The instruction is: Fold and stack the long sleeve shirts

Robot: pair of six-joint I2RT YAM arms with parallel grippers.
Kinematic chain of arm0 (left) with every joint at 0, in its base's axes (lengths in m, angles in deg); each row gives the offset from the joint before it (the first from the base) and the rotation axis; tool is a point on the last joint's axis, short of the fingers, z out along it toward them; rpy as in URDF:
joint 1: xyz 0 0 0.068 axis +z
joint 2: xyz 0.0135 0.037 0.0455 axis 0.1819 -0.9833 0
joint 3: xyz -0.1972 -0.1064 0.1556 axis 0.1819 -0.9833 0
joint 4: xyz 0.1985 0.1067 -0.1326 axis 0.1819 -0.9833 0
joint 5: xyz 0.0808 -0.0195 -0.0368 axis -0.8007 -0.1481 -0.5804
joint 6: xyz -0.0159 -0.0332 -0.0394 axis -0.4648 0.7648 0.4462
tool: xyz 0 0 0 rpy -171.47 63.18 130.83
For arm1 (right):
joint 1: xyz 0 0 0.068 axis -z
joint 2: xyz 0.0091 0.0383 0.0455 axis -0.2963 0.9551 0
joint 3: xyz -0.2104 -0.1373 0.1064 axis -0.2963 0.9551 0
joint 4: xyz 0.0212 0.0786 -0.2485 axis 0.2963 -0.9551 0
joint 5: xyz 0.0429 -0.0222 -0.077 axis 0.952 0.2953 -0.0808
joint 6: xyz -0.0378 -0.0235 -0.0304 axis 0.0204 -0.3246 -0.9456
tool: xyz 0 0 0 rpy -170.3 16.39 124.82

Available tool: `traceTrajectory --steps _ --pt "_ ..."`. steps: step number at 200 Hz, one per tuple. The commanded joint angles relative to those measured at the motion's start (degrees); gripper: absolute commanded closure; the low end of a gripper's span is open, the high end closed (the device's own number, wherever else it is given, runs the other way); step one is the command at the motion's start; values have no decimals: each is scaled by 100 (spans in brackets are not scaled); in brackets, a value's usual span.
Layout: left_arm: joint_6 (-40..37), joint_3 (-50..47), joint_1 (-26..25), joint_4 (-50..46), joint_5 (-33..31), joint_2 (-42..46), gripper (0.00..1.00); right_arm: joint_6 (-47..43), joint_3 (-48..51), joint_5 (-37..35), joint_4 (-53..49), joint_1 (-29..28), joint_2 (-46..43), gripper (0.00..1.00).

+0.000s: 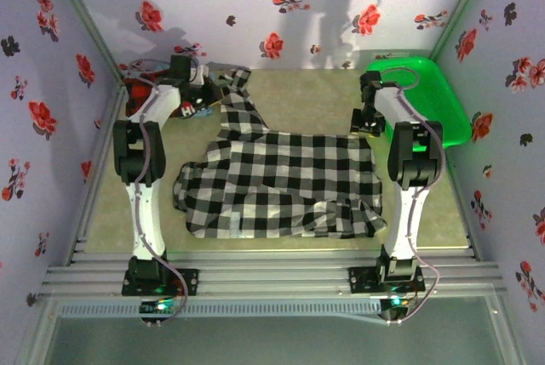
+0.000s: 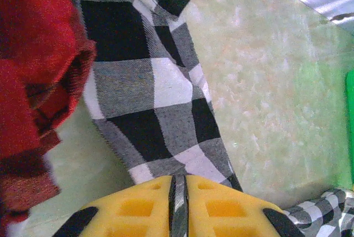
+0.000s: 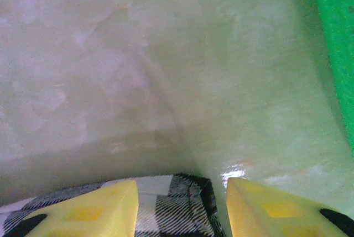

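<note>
A black-and-white checked shirt (image 1: 281, 182) lies spread across the middle of the table, one sleeve (image 1: 234, 97) running toward the back left. My left gripper (image 1: 206, 94) is at that sleeve, and the left wrist view has its yellow fingers (image 2: 138, 209) nearly shut above the checked sleeve (image 2: 149, 88). A red-and-black shirt (image 1: 136, 97) lies bunched at the back left, right beside the sleeve (image 2: 33, 82). My right gripper (image 1: 364, 122) stands open over the shirt's back right corner (image 3: 177, 206), the cloth lying loose between the spread fingers (image 3: 99, 212).
A green plastic basket (image 1: 426, 93) stands at the back right, close to my right gripper; its wall (image 3: 337, 38) is just right of the fingers. Flowered walls close in the table on three sides. Bare tabletop (image 1: 306, 97) lies behind the shirt.
</note>
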Motion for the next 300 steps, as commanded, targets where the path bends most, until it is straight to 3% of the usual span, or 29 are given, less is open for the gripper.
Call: traceTrajectory --steps 1,54,73,109,168,233,275,300 --pt "-38 -274 196 284 57 416 86 -133 36 -467 -186 -167 -304 52" --pt "-63 -552 294 394 103 616 86 91 -105 -737 -272 -225 -16 55" --pt "-47 -530 230 418 249 595 79 94 -103 -875 -240 -231 13 56" --pt "-6 -536 84 391 295 526 58 98 -58 -779 -218 -240 125 59" --pt "22 -653 -21 446 252 500 53 254 178 -776 -31 -267 207 63" --pt "17 -530 -139 292 -42 375 25 327 209 -732 -14 -276 254 82" --pt "86 -120 -279 92 -178 55 22 264 209 -870 -44 -270 102 98" --pt "144 212 -352 33 -222 -191 22 237 191 -850 -93 -276 82 100"
